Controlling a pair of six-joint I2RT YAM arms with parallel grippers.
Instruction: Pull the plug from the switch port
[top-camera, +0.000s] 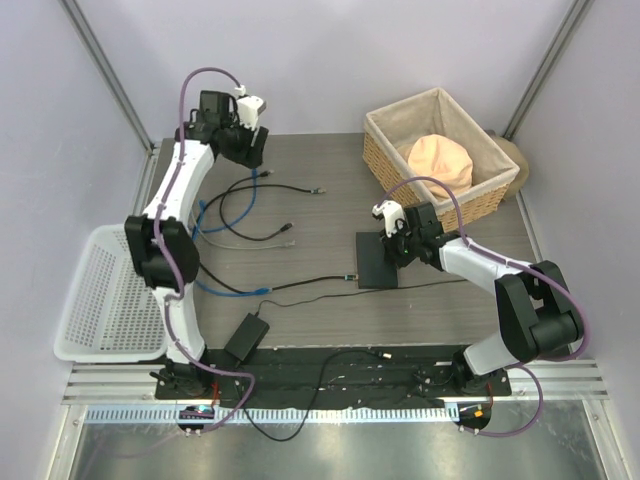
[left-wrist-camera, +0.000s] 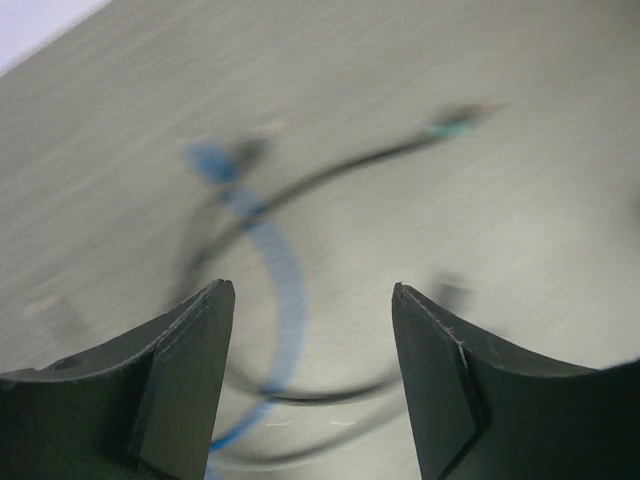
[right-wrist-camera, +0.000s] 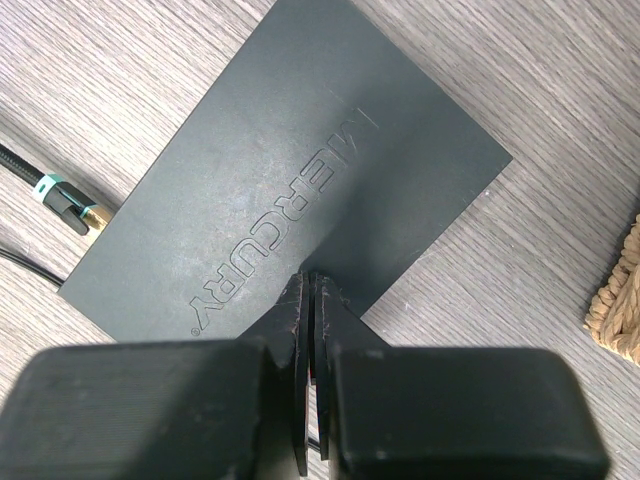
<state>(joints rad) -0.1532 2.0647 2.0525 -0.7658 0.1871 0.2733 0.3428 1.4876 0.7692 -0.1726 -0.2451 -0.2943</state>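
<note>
The switch (top-camera: 378, 260) is a flat dark-grey box lying on the table right of centre; in the right wrist view (right-wrist-camera: 250, 180) its top reads MERCURY. A black cable's plug (top-camera: 350, 277) with a teal band sits at its left edge, gold tip against the edge (right-wrist-camera: 68, 201). My right gripper (top-camera: 394, 243) is shut, and its fingertips (right-wrist-camera: 311, 280) rest together on the switch's top near one edge. My left gripper (top-camera: 245, 148) is open and empty at the far left, above loose cables; the left wrist view (left-wrist-camera: 312, 290) is blurred.
A blue cable (left-wrist-camera: 280, 270) and black cables (top-camera: 255, 195) lie loose at the left. A black power adapter (top-camera: 245, 337) lies near the front. A white plastic basket (top-camera: 105, 295) stands at the left edge, and a wicker basket (top-camera: 385, 160) holding a peach object at the back right.
</note>
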